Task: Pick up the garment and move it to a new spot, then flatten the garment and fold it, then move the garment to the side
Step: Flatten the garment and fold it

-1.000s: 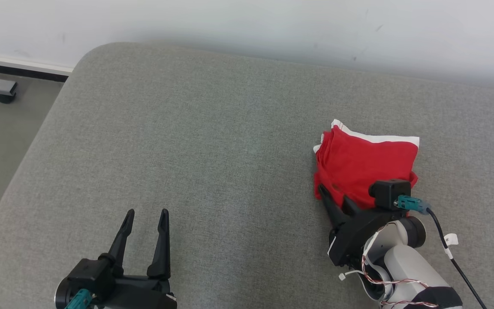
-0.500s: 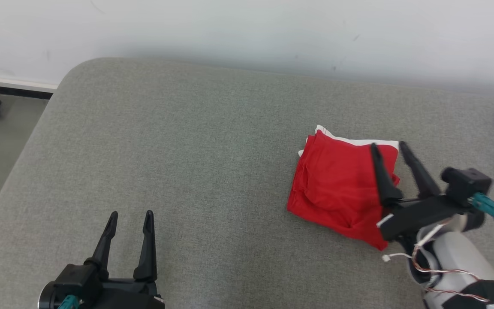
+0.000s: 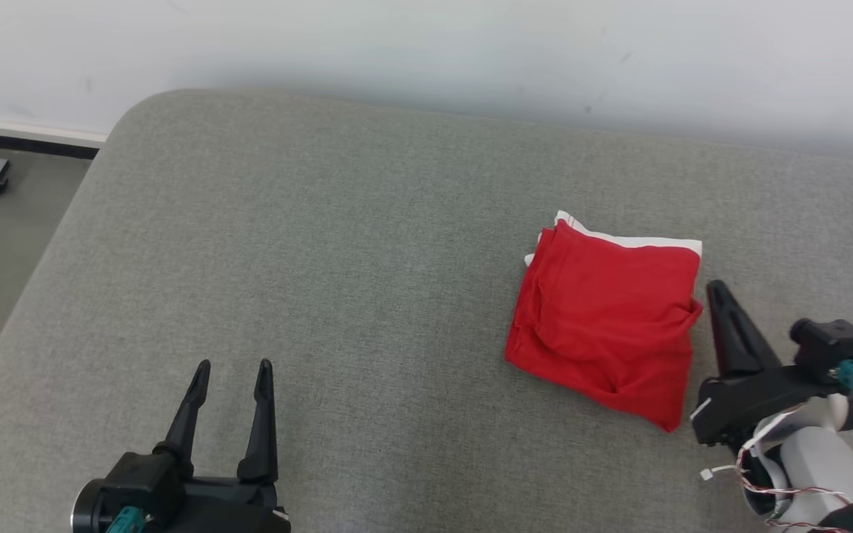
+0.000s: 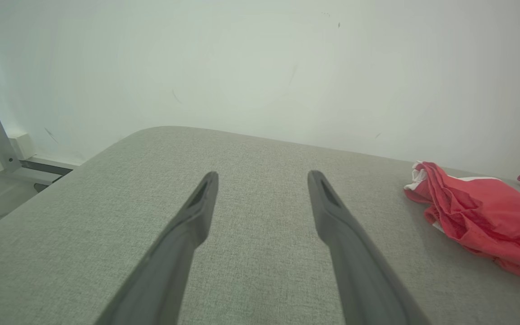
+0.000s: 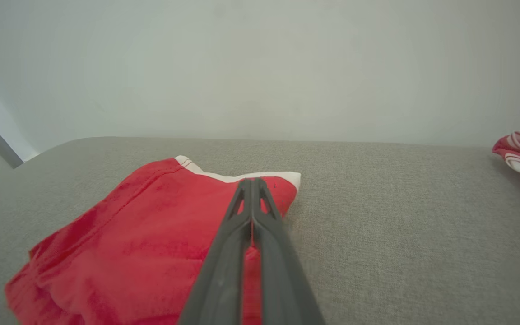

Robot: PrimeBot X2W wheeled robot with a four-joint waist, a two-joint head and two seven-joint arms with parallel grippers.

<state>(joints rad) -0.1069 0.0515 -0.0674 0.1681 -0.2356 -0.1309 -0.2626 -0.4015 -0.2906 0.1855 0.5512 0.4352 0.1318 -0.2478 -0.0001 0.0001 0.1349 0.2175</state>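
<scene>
While the folded red-and-white cloth garment [image 3: 608,326], seemingly soft and light, is lying on the grey fabric cushion's [image 3: 323,259] right half, right fingers [image 3: 734,333] are sitting closed, left fingers [image 3: 260,422] gaping, both empty; pinching all layers is looking safest.

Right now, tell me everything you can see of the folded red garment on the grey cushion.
The red garment is soft, thin-looking cloth folded into a rough, wrinkled rectangle. A white band runs along its far edge. It lies flat on the grey cushion, right of centre. The right gripper, shut, stands just beside its right edge, holding none of it; whether it touches I cannot tell.
</scene>
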